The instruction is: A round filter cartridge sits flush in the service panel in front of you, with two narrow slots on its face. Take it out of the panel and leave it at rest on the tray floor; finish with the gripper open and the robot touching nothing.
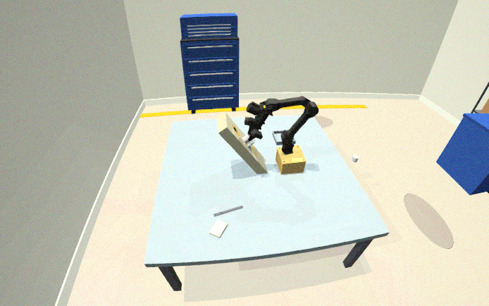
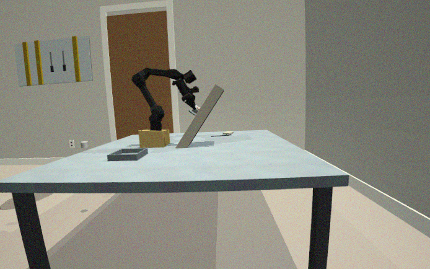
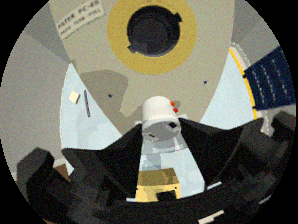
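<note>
The filter cartridge (image 1: pixel 246 138) (image 2: pixel 197 108) (image 3: pixel 159 107) is a white cylinder with a grey face and two dark slots. It is out of the round hole (image 3: pixel 152 31), which is dark and has a yellow ring (image 3: pixel 117 31) around it. My gripper (image 1: pixel 249 141) (image 2: pixel 194 110) (image 3: pixel 159 123) is shut on the cartridge, close to the front of the tilted beige panel (image 1: pixel 240 147) (image 2: pixel 202 114) (image 3: pixel 212 50). Whether the cartridge touches the panel is unclear. The grey tray (image 1: pixel 275 138) (image 2: pixel 122 157) stands beside the robot's base; its floor is mostly hidden.
The arm stands on a yellow block (image 1: pixel 291 166) (image 2: pixel 152 138) (image 3: pixel 155 192). The panel leans away from it on the pale blue table (image 1: pixel 273 234) (image 2: pixel 237 165). A grey rod (image 1: pixel 227 211) (image 3: pixel 87 103) and a cream pad (image 1: pixel 218 228) (image 3: pixel 74 97) lie beyond the panel's side.
</note>
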